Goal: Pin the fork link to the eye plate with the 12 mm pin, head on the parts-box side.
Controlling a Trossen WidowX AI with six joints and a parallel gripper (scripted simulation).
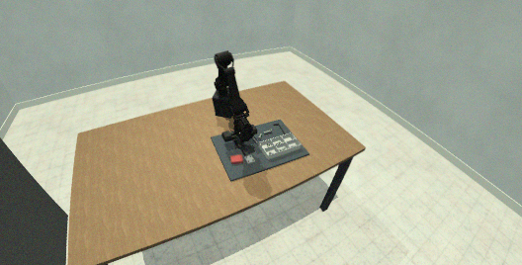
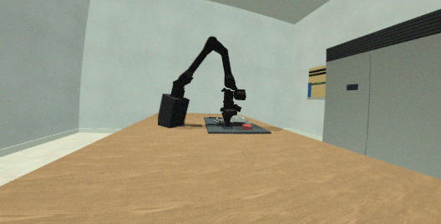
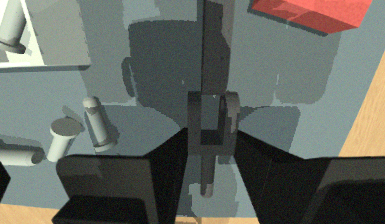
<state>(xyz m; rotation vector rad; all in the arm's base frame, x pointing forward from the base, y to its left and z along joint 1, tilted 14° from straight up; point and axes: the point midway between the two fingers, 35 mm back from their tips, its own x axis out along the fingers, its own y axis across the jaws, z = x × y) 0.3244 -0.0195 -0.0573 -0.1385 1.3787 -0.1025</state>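
Note:
In the wrist view my gripper (image 3: 209, 132) is shut on the dark grey fork link (image 3: 211, 125). Its two cheeks point away from me, just above the dark mat. A long dark bar, the eye plate (image 3: 216, 45), runs from the mouth of the fork toward the top of the view. Several light grey headed pins (image 3: 95, 122) lie loose on the mat to the left. In the top and exterior views the arm (image 1: 231, 104) reaches down over the mat (image 1: 259, 148), and the gripper (image 2: 229, 117) is low over it.
A red block (image 3: 313, 12) sits at the top right of the wrist view and shows in the top view (image 1: 236, 158). A white parts box (image 1: 280, 145) with compartments lies on the mat's right half. The table edge lies close to the mat's right side.

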